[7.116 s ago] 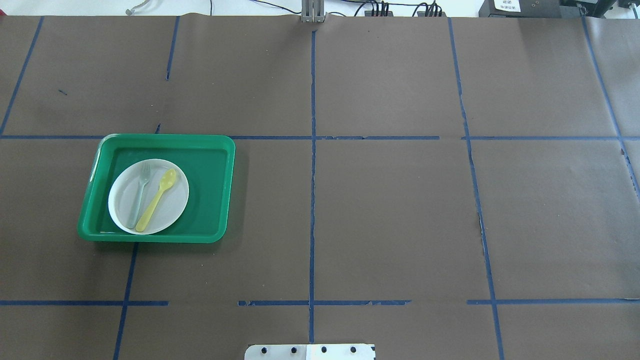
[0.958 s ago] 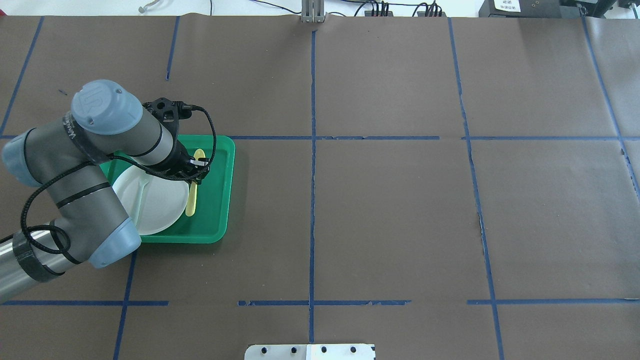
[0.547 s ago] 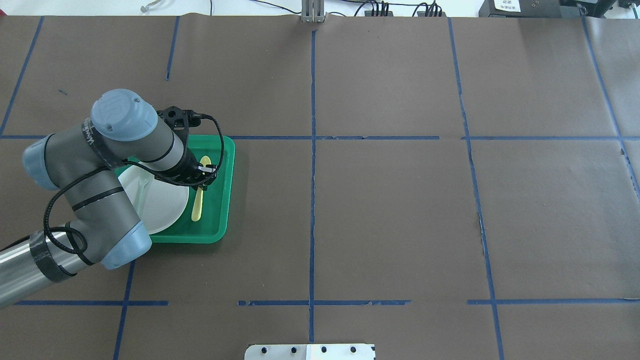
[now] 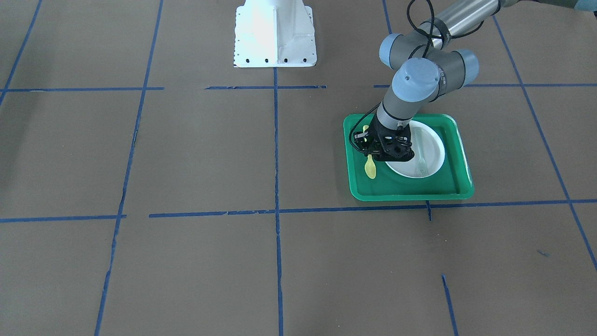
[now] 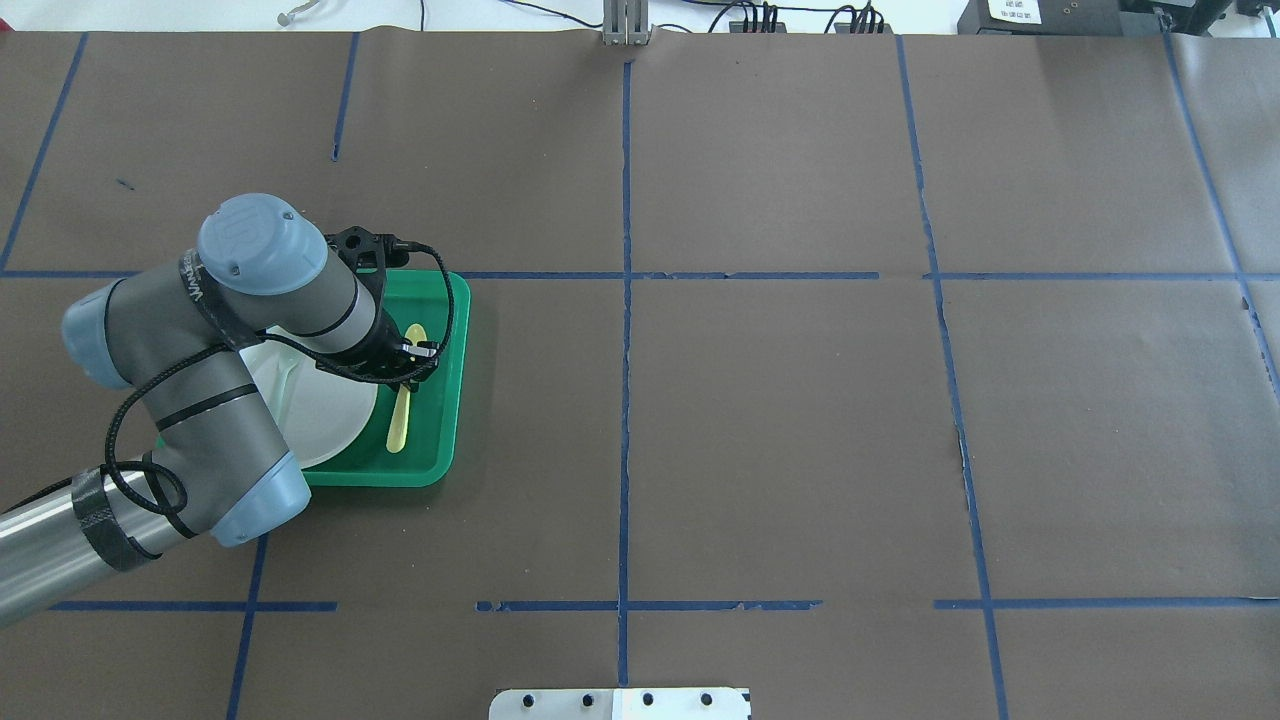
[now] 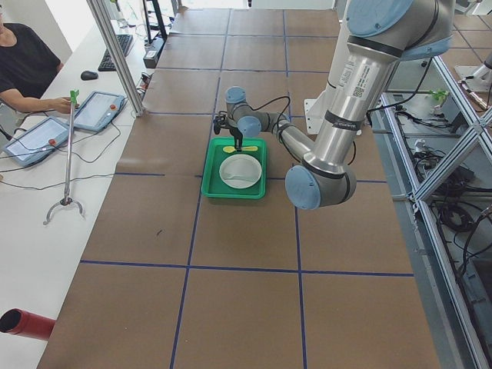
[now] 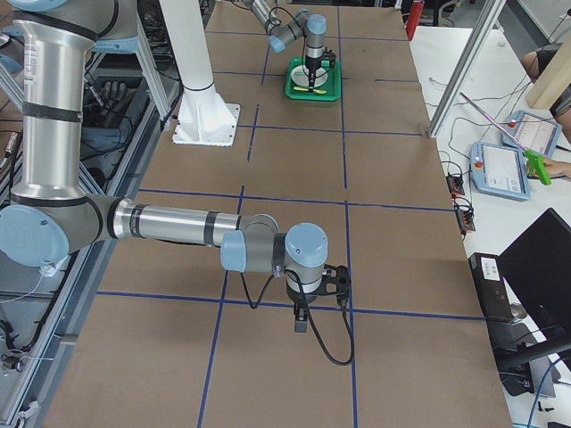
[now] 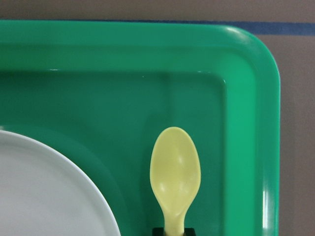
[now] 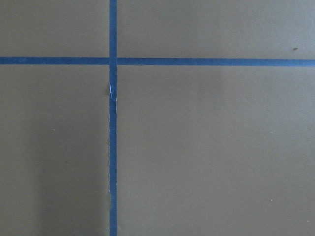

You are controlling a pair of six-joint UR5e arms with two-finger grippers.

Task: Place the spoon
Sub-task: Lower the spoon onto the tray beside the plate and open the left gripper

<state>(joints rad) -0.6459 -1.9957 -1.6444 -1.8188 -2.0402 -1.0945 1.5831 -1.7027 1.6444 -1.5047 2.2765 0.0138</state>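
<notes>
The small yellow spoon (image 5: 400, 425) hangs over the green tray (image 5: 445, 400), just right of the white plate (image 5: 325, 420). My left gripper (image 5: 405, 362) is shut on the spoon's handle near the bowl. The left wrist view shows the spoon bowl (image 8: 175, 172) above the tray floor (image 8: 147, 113), beside the plate rim (image 8: 49, 187). In the front view the spoon (image 4: 371, 169) sticks out below the left gripper (image 4: 371, 150). My right gripper (image 7: 302, 316) shows only in the exterior right view, far from the tray; I cannot tell whether it is open or shut.
A pale grey-green fork (image 5: 286, 375) lies on the plate, partly under my left arm. Blue tape lines (image 5: 625, 400) cross the brown table. The robot's white base plate (image 4: 275, 32) stands at mid-table edge. Operators sit at a side desk (image 6: 31, 69).
The spoon, which lay on the plate beside the fork, is now held off the plate. Over the last second my left gripper carried it slightly rightward over the tray.
</notes>
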